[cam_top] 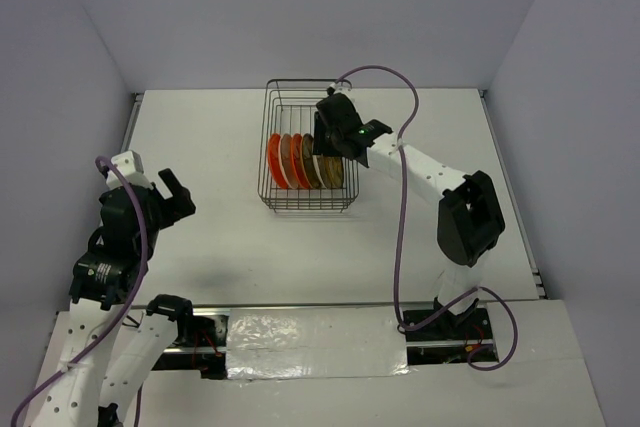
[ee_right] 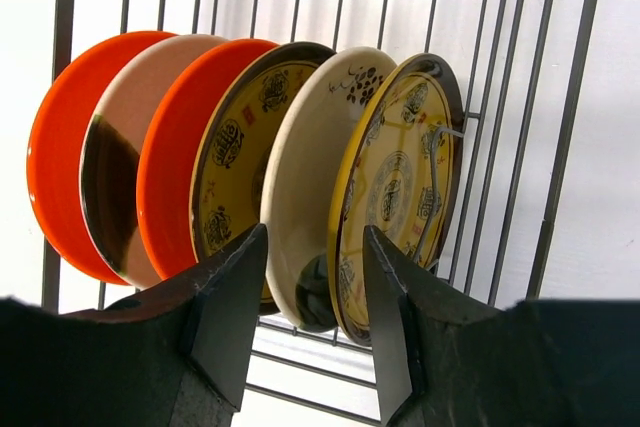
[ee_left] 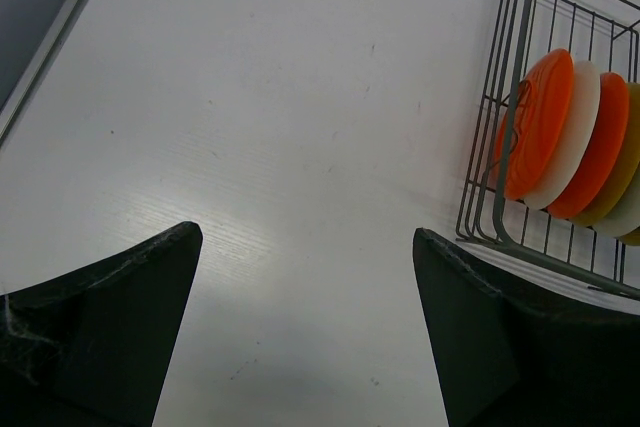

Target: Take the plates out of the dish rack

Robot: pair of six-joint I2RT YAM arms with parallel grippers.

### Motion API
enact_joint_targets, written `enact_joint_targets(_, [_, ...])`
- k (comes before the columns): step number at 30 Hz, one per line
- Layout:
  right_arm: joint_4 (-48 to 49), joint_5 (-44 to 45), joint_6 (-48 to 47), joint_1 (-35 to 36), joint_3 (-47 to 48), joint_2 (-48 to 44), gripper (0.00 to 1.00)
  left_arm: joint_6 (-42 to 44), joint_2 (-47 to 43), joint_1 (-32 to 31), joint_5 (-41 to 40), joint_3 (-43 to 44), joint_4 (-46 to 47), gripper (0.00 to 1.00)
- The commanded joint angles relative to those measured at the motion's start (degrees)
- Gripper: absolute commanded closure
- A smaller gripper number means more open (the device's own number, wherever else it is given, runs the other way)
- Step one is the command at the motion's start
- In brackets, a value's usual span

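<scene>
The wire dish rack (cam_top: pixel 296 105) stands at the table's middle back and holds several plates on edge in a row. From the left in the right wrist view these are an orange-red plate (ee_right: pixel 60 167), a pale plate (ee_right: pixel 125 177), another orange plate (ee_right: pixel 170 177), a yellow patterned plate (ee_right: pixel 235 137), a cream plate with dark blotches (ee_right: pixel 310 157) and a yellow patterned plate (ee_right: pixel 400 167). My right gripper (ee_right: pixel 316 234) is open above the rack's right end (cam_top: pixel 335 137), its fingers (ee_right: pixel 230 307) straddling the rightmost yellow plate's rim without touching it. My left gripper (cam_top: pixel 170 197) is open and empty, well left of the rack.
In the left wrist view the left gripper (ee_left: pixel 308 237) hangs over bare white table, with the rack (ee_left: pixel 500 147) and its orange plate (ee_left: pixel 535 117) at the right edge. Grey walls enclose the table on three sides. The right arm's purple cable (cam_top: pixel 400 207) loops beside the rack.
</scene>
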Motion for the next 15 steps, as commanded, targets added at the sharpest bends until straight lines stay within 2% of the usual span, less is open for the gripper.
enact_joint_targets(1, [1.59, 1.77, 0.20, -0.10, 0.74, -1.59, 0.51, 0.94, 0.12, -0.08, 1.23, -0.40, 3.29, 0.00])
enact_joint_targets(8, [2.91, 1.95, 1.26, -0.81, -1.19, -2.47, 0.60, 1.02, -0.06, -0.08, 1.50, -0.49, 3.46, 0.00])
enact_joint_targets(15, [3.52, 1.95, 1.61, -1.16, -2.68, -3.70, 0.60, 1.11, 0.29, -0.08, 1.76, -0.49, 3.46, 0.00])
